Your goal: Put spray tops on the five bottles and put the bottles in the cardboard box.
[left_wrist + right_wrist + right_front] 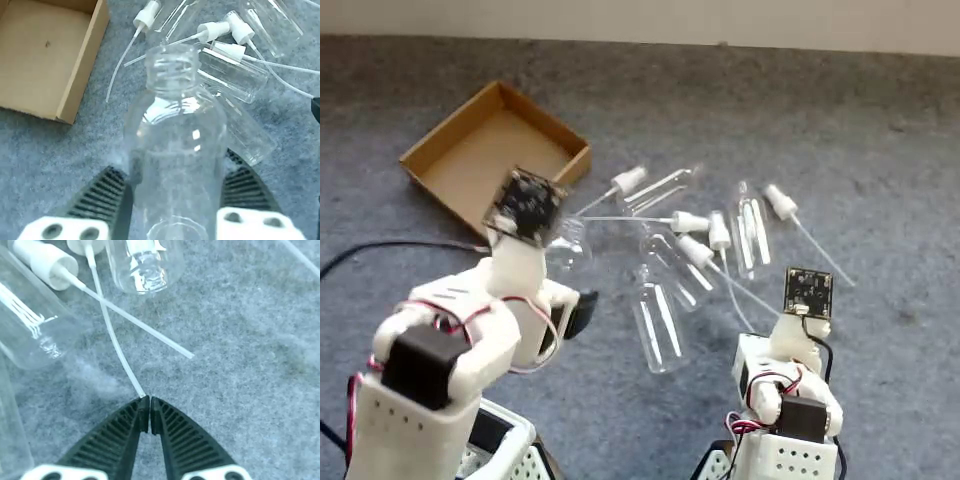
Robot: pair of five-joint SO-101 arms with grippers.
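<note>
A clear open-necked bottle (172,125) stands between the fingers of my left gripper (172,200), which is shut on its body. In the high view this bottle (568,247) hangs just in front of the cardboard box (490,150), which has nothing in it. Several more clear bottles (658,315) and white spray tops (688,221) with long thin tubes lie scattered on the grey carpet. My right gripper (149,405) is shut low over the carpet, and the end of one spray top's tube (112,340) touches its fingertips.
The box's near corner (75,95) is close beside the held bottle. The right arm (790,390) sits at the front right, in front of the pile. A bottle (145,262) and a spray top (45,260) lie just ahead of the right gripper. Bare carpet spreads to the right.
</note>
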